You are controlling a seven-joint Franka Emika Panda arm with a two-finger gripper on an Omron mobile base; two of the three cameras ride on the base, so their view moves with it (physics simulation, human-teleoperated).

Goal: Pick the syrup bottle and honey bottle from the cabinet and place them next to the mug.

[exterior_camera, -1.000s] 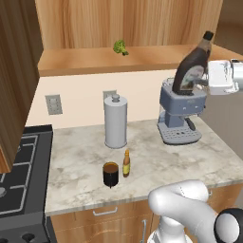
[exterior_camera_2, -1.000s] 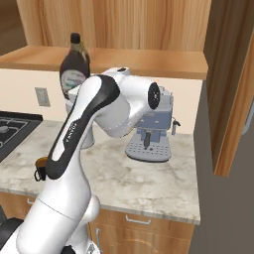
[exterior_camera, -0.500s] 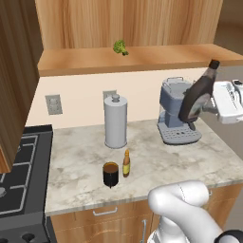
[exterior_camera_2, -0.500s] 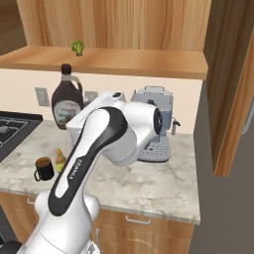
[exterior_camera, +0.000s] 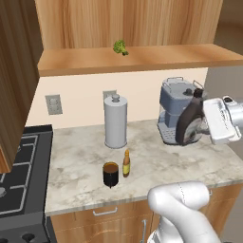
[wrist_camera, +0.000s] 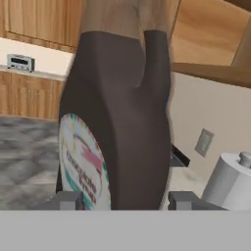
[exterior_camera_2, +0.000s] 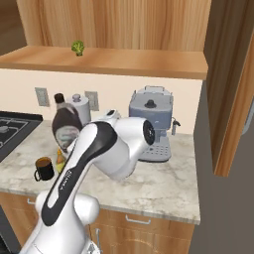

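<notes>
My gripper (exterior_camera: 203, 124) is shut on the syrup bottle (exterior_camera: 189, 125), a dark brown jug with a pale oval label. It hangs tilted above the counter, in front of the coffee machine. In the hand view the syrup bottle (wrist_camera: 117, 122) sits between my two fingertips (wrist_camera: 68, 200). From the right the syrup bottle (exterior_camera_2: 66, 127) shows above the mug (exterior_camera_2: 43, 168). The black mug (exterior_camera: 110, 174) stands near the counter's front edge. The slim amber honey bottle (exterior_camera: 126, 163) stands upright just right of it. The cabinet shelf (exterior_camera: 142, 59) runs overhead.
A tall grey canister (exterior_camera: 115, 121) stands at the wall behind the mug. A grey coffee machine (exterior_camera: 174, 108) stands at the back right. A piece of broccoli (exterior_camera: 120, 46) lies on the shelf. A stove (exterior_camera: 19, 175) borders the counter on the left.
The arm has carried the syrup bottle down from shelf height to just above the counter in front of the coffee machine, still gripped. Mug and honey bottle have not moved.
</notes>
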